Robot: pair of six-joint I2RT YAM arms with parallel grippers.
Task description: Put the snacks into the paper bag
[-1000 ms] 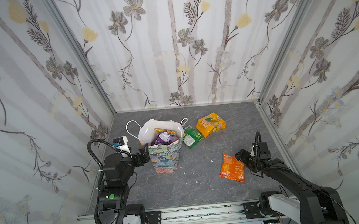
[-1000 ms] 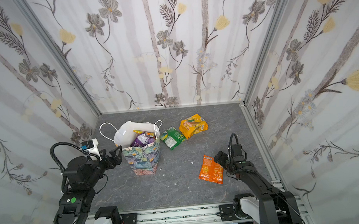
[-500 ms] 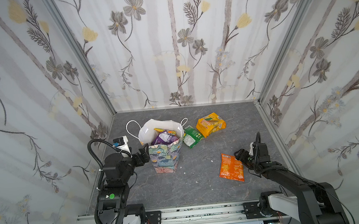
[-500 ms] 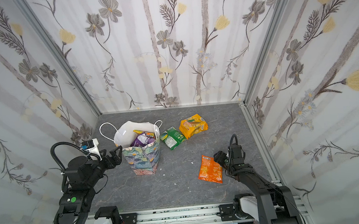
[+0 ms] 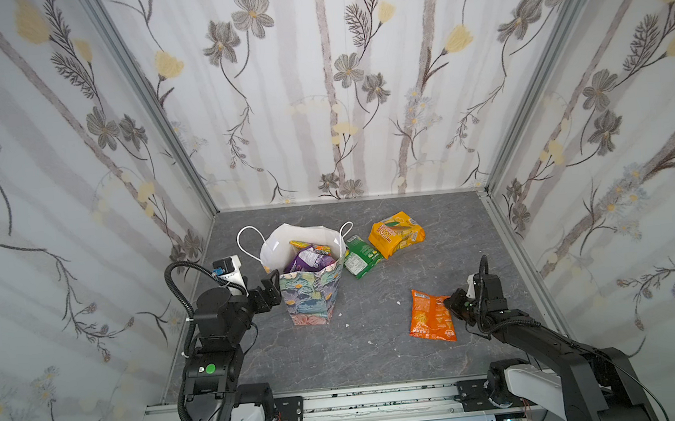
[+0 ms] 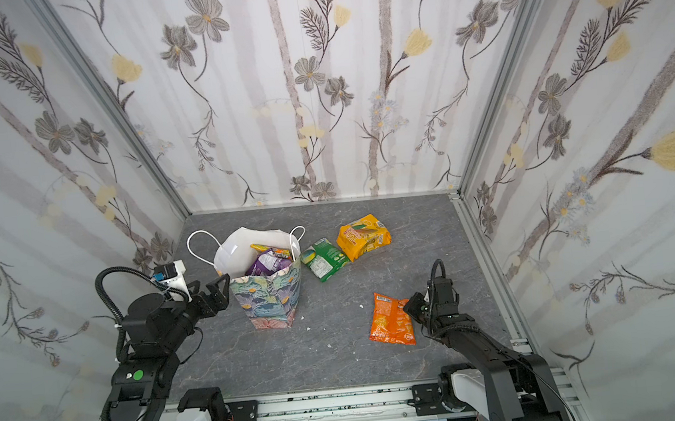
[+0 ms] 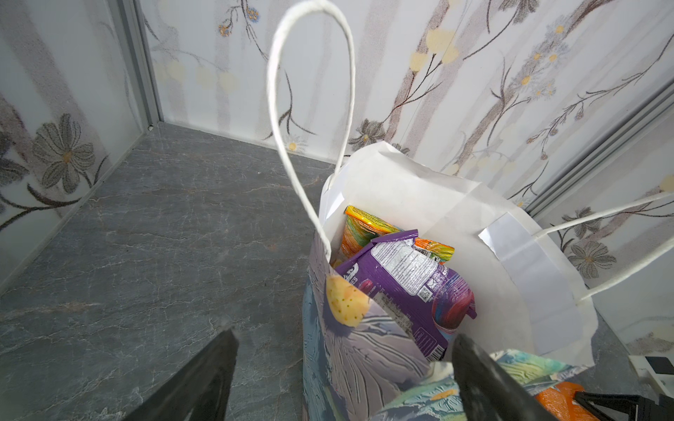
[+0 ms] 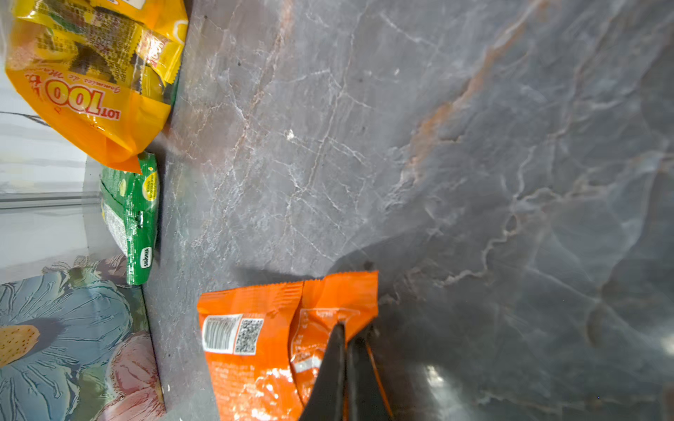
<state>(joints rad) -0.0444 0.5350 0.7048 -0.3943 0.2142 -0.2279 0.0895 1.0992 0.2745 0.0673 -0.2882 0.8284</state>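
Top views, tabletop [image 5: 382, 357]: grey marble; walls [image 5: 317, 96] close its back, left and right edges; bare along the front edge and between bag and orange packet.
Top views, paper bag [image 5: 312, 297]: upright near the left edge, floral outside, white inside, mouth open.
Top views, outside the bag: green packet [image 5: 360, 256] just beside it; yellow-orange packet [image 5: 396, 233] touching the green one, toward the back edge; orange packet [image 5: 430, 316] flat near the right edge.
Left wrist view, left gripper [image 7: 343, 364]: jaws wide, astride the bag's floral wall; purple packet [image 7: 412, 280] uppermost inside.
Right wrist view, right gripper [image 8: 344, 330]: jaws pinched together on the orange packet's edge.

Twin high overheads, two close wrist views.
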